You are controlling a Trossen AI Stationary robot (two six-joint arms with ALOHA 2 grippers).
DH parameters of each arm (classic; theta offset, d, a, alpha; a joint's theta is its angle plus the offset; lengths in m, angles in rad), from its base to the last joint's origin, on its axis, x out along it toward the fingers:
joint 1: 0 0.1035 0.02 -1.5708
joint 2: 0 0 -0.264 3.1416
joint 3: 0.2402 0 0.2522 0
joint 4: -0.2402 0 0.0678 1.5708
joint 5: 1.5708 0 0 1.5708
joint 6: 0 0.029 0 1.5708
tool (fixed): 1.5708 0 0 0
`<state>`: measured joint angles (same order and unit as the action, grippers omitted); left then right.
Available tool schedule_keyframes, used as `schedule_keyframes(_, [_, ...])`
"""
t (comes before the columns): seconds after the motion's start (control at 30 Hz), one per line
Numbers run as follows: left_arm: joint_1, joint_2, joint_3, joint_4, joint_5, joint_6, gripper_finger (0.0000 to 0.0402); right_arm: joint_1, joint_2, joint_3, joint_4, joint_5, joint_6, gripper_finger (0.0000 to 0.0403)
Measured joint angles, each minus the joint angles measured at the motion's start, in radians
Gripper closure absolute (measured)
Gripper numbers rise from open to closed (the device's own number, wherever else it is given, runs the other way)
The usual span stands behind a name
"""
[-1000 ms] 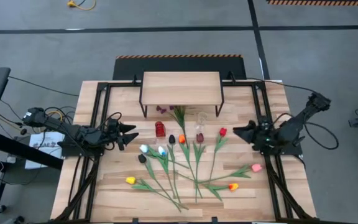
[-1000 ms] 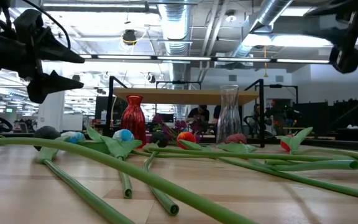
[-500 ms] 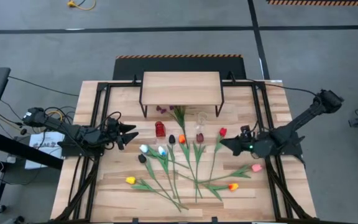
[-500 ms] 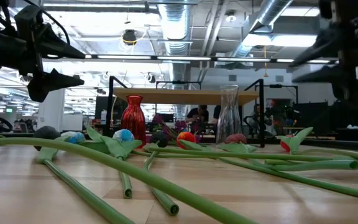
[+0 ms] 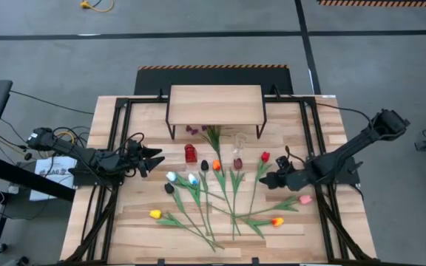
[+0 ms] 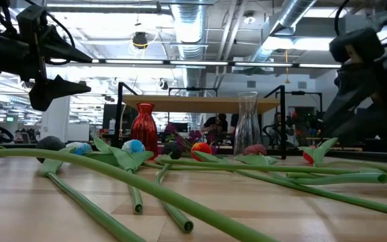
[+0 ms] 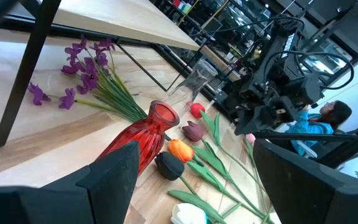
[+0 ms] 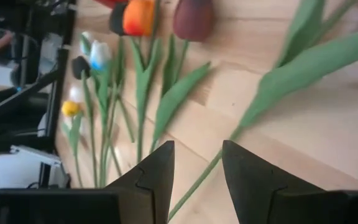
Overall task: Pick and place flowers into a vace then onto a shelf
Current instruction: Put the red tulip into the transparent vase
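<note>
Several tulips lie flat on the table, stems crossing: a red head (image 5: 265, 157), pink (image 5: 305, 199), orange (image 5: 277, 221), yellow (image 5: 154, 214). A purple sprig (image 5: 198, 130) lies by the shelf (image 5: 215, 103). A red vase (image 5: 190, 153) and a clear vase (image 5: 239, 140) stand upright before the shelf. My right gripper (image 5: 265, 180) hangs open just above the red tulip's stem (image 8: 207, 174), which shows between its fingers (image 8: 154, 180); I see no touch. My left gripper (image 5: 154, 157) waits open at the table's left, facing the red vase (image 7: 142, 137).
The shelf's black legs (image 5: 171, 131) stand close behind the vases. Black frame rails (image 5: 113, 148) run along both table sides. A person (image 7: 328, 118) sits beyond the table's right side. Bare wood lies along the near edge (image 5: 220, 247).
My right gripper has come down and moved toward the table's left and near edge, from beside the right rail to over the red tulip's stem, tipping downward and rolling about its own axis. The flowers and vases have stayed where they were.
</note>
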<state>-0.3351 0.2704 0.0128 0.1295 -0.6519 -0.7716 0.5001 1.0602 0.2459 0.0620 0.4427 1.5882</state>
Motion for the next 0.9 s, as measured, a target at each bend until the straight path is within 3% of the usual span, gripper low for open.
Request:
schedule_keyframes(0.5, [0.0, 0.0, 0.0, 0.0, 0.001, 0.001, 0.0099, -0.076, 0.122, 0.0, 0.009, -0.061, 0.147, 0.0276])
schedule_keyframes(0.9, [0.0, 0.0, 0.0, -0.003, 0.001, 0.001, 0.0099, -0.13, 0.224, 0.0, 0.112, -0.079, 0.149, 0.0276])
